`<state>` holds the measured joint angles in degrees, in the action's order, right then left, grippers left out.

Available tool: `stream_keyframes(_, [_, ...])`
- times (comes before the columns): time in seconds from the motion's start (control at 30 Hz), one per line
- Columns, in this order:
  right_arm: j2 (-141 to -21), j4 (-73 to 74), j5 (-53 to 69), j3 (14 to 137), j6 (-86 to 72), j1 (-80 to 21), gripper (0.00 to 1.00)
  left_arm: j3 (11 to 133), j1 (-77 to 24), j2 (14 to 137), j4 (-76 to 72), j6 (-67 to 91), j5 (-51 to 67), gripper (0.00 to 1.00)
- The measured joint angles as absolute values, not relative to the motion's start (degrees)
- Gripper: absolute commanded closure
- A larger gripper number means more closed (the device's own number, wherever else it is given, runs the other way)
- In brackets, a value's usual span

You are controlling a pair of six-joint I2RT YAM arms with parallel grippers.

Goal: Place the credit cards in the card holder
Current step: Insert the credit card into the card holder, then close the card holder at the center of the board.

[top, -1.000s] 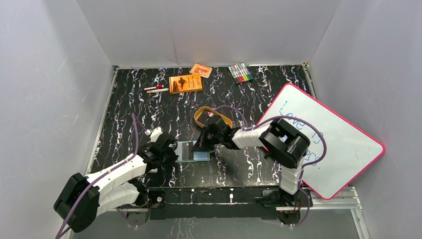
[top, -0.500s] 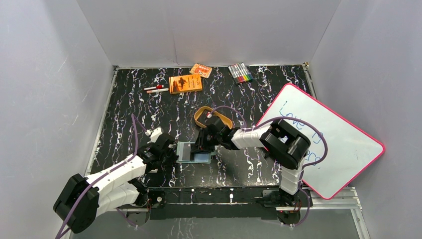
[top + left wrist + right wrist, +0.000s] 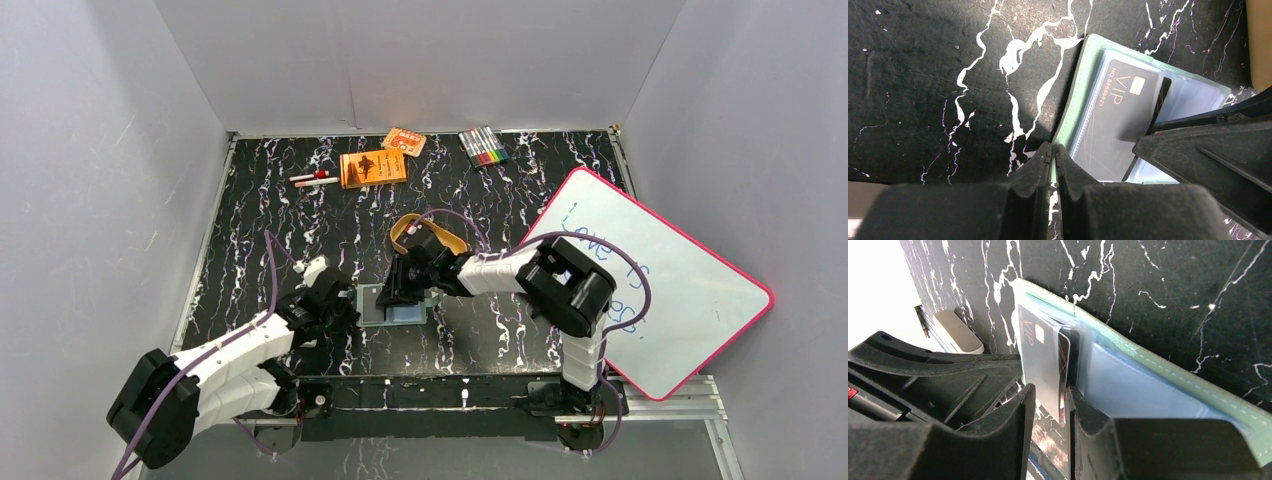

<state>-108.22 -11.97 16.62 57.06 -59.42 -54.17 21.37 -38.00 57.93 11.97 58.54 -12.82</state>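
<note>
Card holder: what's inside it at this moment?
A black VIP card sits in a clear sleeve of the open card holder. The right fingers cover its lower corner and the pocket beside it, so further cards cannot be ruled out.

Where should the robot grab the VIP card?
Probably the bare edge of the card that sticks out of the clear sleeve in the wallet. Pinch its two flat faces, coming from the wallet's middle, where the right gripper is. The rest is tucked inside, so only that edge is free.
</note>
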Motion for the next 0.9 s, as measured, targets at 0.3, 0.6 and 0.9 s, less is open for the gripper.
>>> stream_keyframes(0.3, [-109.1,-11.1,16.7,58.0,-58.8,-54.1,0.54,21.4,-38.0,57.8,12.3,58.6,-13.1,0.94])
stream_keyframes(0.6, [-102.0,1.2,11.6,59.7,-52.6,-54.9,0.41,21.4,-38.0,55.6,15.2,59.2,-14.9,0.91])
stream_keyframes(0.9, [-84.2,13.6,-1.0,57.5,-45.6,-54.9,0.42,22.0,-38.0,53.8,18.3,59.2,-16.0,0.52])
